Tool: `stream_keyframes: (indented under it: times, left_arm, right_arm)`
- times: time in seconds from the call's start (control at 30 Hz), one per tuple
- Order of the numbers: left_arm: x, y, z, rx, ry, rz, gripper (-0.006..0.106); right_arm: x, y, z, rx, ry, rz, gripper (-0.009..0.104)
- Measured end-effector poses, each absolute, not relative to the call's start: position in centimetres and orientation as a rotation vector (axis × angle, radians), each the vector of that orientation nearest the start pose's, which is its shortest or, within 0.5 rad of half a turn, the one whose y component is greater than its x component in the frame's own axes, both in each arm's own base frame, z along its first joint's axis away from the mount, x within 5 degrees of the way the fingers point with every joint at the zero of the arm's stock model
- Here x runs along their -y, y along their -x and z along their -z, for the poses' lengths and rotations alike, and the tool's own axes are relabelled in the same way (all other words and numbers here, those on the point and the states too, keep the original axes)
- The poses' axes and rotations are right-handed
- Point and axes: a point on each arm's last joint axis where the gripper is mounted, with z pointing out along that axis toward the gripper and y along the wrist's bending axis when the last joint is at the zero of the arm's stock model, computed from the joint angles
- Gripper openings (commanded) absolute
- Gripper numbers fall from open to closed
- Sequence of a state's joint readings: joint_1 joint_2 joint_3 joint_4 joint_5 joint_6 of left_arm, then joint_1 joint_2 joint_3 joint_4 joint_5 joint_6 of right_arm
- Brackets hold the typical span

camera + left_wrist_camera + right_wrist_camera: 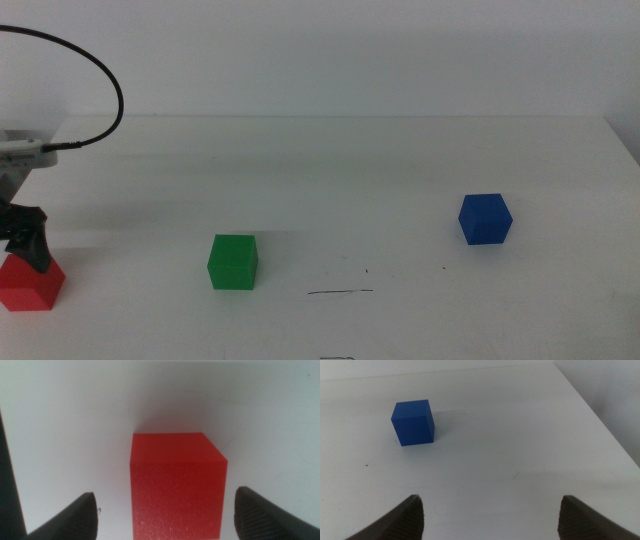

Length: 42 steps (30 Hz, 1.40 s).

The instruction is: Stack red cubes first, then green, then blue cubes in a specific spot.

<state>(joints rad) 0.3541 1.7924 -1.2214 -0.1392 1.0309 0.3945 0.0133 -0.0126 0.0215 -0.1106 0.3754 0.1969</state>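
Far left: I am lowering the left hand (22,238) over the small matte red cube (32,284), fingers spread, gripping nothing; in the left wrist view the cube (176,487) is sitting centred between the two jaws, clear of both. Moving right along the white counter (400,170): the matte green cube (233,262), then the thin black pen line (340,292) just beside it, then the matte blue cube (485,218) well apart. The right hand (490,520) is waiting spread open, empty, with the blue cube ahead of it. The line lies rightward of the red cube, beyond the green one; the left arm is nearer.
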Motion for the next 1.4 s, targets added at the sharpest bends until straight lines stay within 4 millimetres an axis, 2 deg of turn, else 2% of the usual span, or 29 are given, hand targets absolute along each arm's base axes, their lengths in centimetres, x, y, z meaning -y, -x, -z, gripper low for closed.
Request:
stream_keyframes:
  times: [0.37,0.53,0.83,0.87,0.93,1.03,1.13,1.27,1.4]
  left_arm:
    - [-10.9,-32.7,-18.1,-3.086,0.051,0.171,0.093]
    - [-10.9,-33.0,-17.3,-3.091,0.062,0.186,0.085]
    - [-10.9,-33.2,-16.6,-3.101,0.077,0.211,0.048]
    - [-10.9,-33.1,-16.6,-3.105,0.078,0.215,0.027]
    - [-10.8,-33.1,-16.6,-3.109,0.096,0.233,0.022]
    - [-10.2,-32.9,-17.1,-3.121,0.120,0.262,0.017]
    - [-9.0,-32.9,-18.5,-3.103,0.114,0.238,0.014]
    - [-6.5,-32.7,-21.4,-3.046,0.143,0.214,0.012]
    - [-3.5,-31.6,-24.0,-3.061,0.225,0.240,0.011]
  right_arm:
    - [0.3,-5.2,-17.3,-1.863,-0.103,-0.036,0.074]
    - [0.3,-5.2,-17.3,-1.863,-0.103,-0.036,0.074]
    - [0.3,-5.2,-17.3,-1.863,-0.103,-0.036,0.074]
    - [0.3,-5.2,-17.3,-1.863,-0.103,-0.036,0.074]
    - [0.3,-5.2,-17.3,-1.863,-0.103,-0.036,0.074]
    - [0.3,-5.2,-17.3,-1.863,-0.103,-0.036,0.074]
    - [0.3,-5.2,-17.3,-1.863,-0.103,-0.036,0.074]
    - [0.3,-5.2,-17.3,-1.863,-0.103,-0.036,0.074]
    - [0.3,-5.2,-17.3,-1.863,-0.103,-0.036,0.074]
